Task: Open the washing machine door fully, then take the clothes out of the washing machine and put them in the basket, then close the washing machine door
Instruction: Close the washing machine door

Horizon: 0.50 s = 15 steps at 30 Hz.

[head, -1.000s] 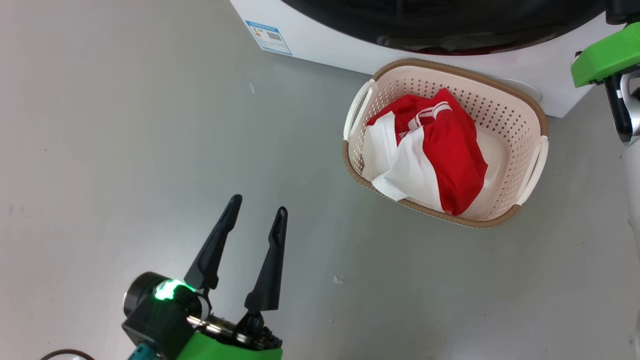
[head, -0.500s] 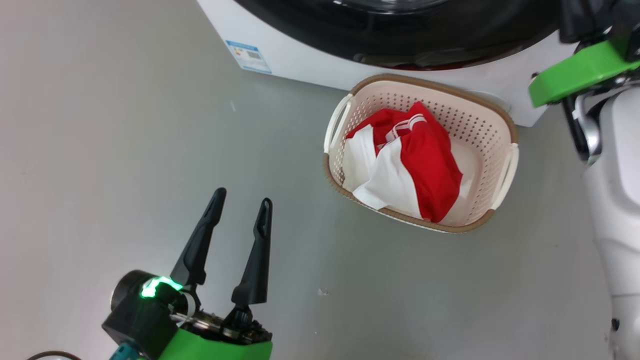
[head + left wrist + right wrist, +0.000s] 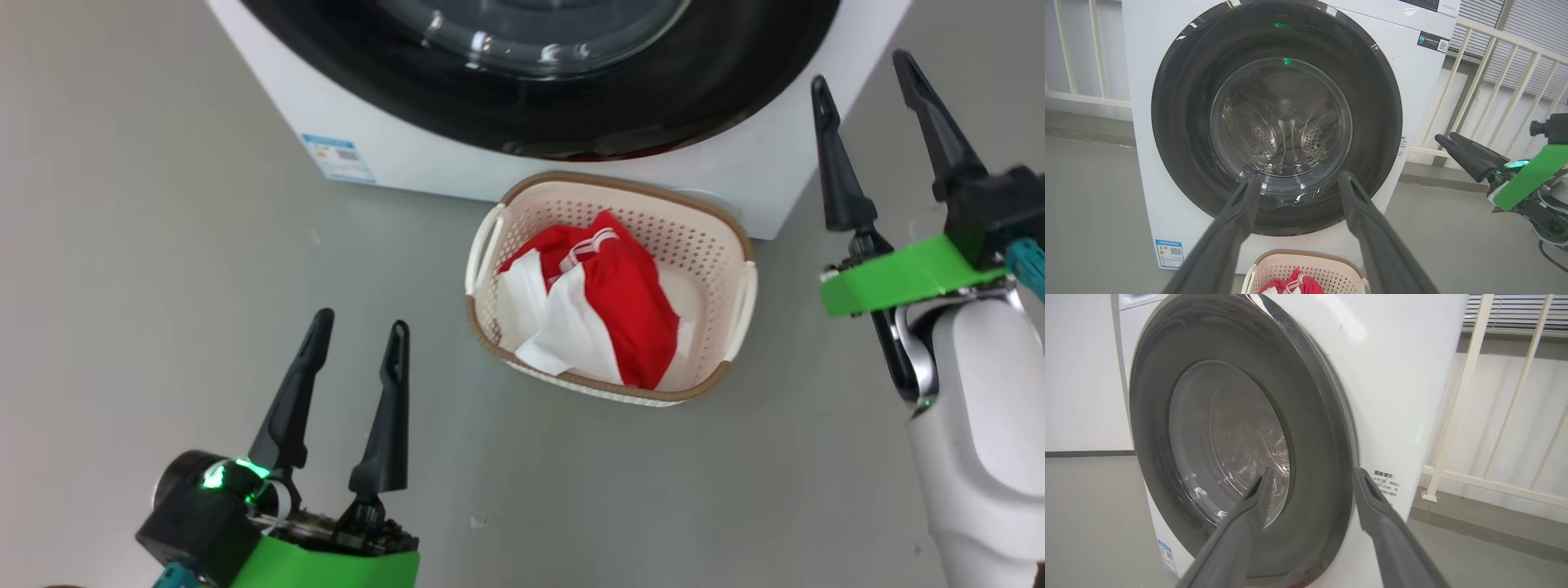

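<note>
Your left gripper (image 3: 362, 320) and right gripper (image 3: 860, 69) hang wide-jawed and empty; the soft, light clothes (image 3: 629, 318) lie in the basket (image 3: 702, 245), and the stiff, glossy door (image 3: 1180, 122), seemingly shut, would suit a rim push.

light: bright, even | shadows: faint | glare: specks on washing machine door (image 3: 539, 65) | blur: right wrist view soft

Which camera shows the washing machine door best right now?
The left wrist view: the washing machine door faces it squarely, with nearly the whole black rim and glass window in frame. The head view looks down on its lower part; the right wrist view sees it at a slant, bottom edge cut off.
</note>
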Tool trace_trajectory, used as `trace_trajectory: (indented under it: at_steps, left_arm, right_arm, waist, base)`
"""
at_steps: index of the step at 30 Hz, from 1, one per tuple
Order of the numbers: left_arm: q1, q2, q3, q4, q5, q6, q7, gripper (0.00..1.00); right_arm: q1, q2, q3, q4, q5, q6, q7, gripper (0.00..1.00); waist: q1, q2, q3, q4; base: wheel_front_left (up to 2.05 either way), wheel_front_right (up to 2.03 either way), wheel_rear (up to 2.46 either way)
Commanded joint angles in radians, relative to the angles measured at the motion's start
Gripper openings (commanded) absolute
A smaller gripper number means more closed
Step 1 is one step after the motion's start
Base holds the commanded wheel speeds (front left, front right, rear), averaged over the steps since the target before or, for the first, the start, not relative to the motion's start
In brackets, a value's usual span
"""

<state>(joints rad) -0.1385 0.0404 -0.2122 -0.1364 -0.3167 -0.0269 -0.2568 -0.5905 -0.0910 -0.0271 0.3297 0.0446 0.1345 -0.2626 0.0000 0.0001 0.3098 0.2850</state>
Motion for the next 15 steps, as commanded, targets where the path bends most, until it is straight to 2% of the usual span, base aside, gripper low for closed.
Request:
trace_trajectory:
  at_steps: [1,9,15]
  left_arm:
    - [0.010,0.010,0.042,-0.021,0.010,-0.004,-0.005,1.00]
    - [0.015,0.010,0.074,-0.016,0.046,0.015,-0.005,1.00]
    - [0.023,0.010,0.092,-0.002,0.087,0.003,-0.005,1.00]
  right_arm:
    - [0.031,0.020,-0.003,-0.056,0.008,-0.004,0.001,1.00]
    - [0.157,0.038,-0.048,-0.179,0.021,-0.004,0.001,1.00]
    - [0.255,0.040,-0.067,-0.239,0.021,-0.004,0.001,1.00]
  waist:
    - [0.0000,-0.0001,-0.048,-0.058]
    - [0.0000,-0.0001,-0.097,-0.138]
    - [0.0000,-0.0001,-0.132,-0.183]
  base:
    - [0.00,0.00,0.00]
    - [0.00,0.00,0.00]
    - [0.00,0.00,0.00]
